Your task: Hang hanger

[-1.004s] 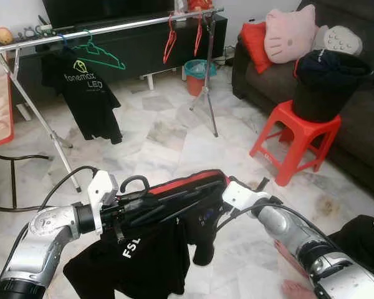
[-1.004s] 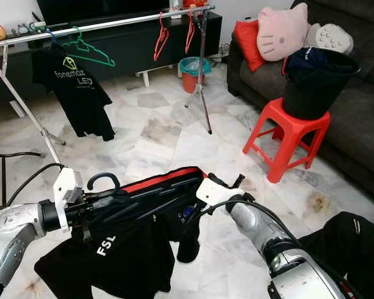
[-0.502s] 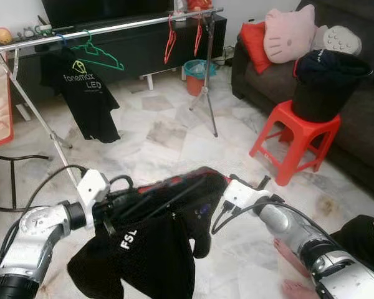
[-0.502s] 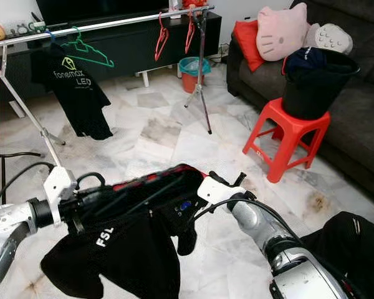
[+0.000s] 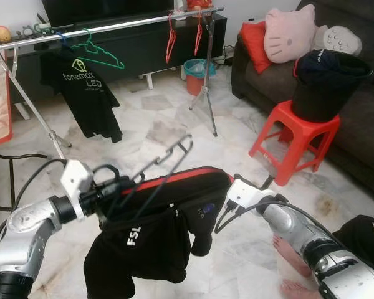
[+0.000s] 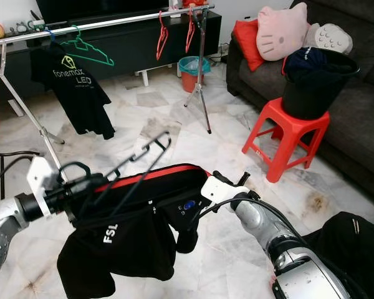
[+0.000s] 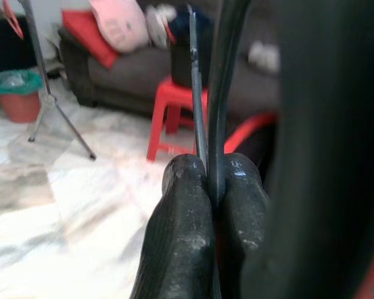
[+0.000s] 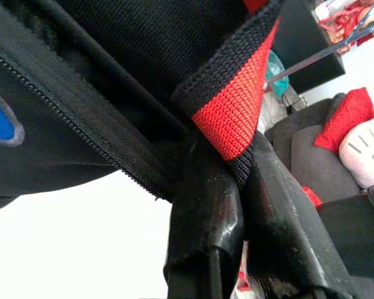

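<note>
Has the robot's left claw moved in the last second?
Yes. The left claw, pinching the black wire hanger, has moved level, toward the silver clothes rail.

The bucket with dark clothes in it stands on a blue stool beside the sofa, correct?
Not quite: the stool is red, not blue, as the left eye view shows. The rest holds: the bucket with dark clothes in it stands on that stool beside the sofa.
</note>
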Available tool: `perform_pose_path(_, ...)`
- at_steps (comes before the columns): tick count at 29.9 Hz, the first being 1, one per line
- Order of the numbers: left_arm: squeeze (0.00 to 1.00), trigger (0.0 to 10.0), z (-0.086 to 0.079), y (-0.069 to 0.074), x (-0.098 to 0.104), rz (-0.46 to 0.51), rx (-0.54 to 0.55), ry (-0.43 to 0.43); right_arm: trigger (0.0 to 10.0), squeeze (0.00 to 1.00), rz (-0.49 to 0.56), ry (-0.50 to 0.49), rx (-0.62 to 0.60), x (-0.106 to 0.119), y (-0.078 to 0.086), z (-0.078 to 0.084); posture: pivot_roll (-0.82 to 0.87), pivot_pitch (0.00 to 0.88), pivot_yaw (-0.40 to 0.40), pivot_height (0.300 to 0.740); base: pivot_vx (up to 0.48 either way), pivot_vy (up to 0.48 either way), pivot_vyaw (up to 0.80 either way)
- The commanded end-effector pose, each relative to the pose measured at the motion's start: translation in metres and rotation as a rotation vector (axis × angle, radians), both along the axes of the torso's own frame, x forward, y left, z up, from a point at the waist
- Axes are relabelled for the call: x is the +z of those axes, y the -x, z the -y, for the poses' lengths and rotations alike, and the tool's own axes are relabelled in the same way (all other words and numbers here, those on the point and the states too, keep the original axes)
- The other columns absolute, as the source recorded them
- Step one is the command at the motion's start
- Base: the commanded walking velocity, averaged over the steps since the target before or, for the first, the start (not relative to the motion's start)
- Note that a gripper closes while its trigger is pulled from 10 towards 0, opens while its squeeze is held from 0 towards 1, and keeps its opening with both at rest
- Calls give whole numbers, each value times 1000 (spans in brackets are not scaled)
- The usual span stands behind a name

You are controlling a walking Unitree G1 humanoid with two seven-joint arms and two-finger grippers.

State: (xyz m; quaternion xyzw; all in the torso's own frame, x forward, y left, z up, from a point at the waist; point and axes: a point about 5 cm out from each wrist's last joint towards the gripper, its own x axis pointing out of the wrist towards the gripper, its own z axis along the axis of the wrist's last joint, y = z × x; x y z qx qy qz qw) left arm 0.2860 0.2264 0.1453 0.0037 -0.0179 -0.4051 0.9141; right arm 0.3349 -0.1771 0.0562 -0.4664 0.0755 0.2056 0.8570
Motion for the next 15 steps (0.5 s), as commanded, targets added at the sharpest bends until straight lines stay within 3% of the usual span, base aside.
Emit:
perform_pose_path(1, 0, 10000, 5, -2, 14, 39, -1, 82, 10000, 0, -5, -17, -41, -1, -1, 3, -55, 28, -29, 740, 0, 0, 0)
perform_pose_path(4, 0, 10000, 25, -5, 18, 49, -33, 200, 10000, 0, -33, -43, 2, -6, 3, -8, -54, 28, -30, 740, 0, 0, 0)
perform_pose_path(8, 0, 10000, 39, -7, 20, 40, -52, 277, 10000, 0, -58, -61, 48, -9, 6, -17, -58, 27, -29, 740, 0, 0, 0)
perform_pose_path(9, 0, 10000, 51, -7, 20, 23, -73, 343, 10000, 0, -75, -79, 76, -11, 8, -24, -58, 27, -29, 740, 0, 0, 0)
perform_pose_path(11, 0, 10000, 55, -7, 20, 16, -82, 366, 10000, 0, -79, -86, 83, -12, 9, -25, -58, 27, -29, 740, 0, 0, 0)
perform_pose_path(12, 0, 10000, 71, -7, 21, 1, -103, 422, 10000, 0, -96, -104, 99, -15, 11, -31, -59, 27, -29, 740, 0, 0, 0)
perform_pose_path(15, 0, 10000, 86, -9, 21, -13, -107, 454, 10000, 0, -117, -125, 115, -18, 14, -38, -58, 28, -28, 740, 0, 0, 0)
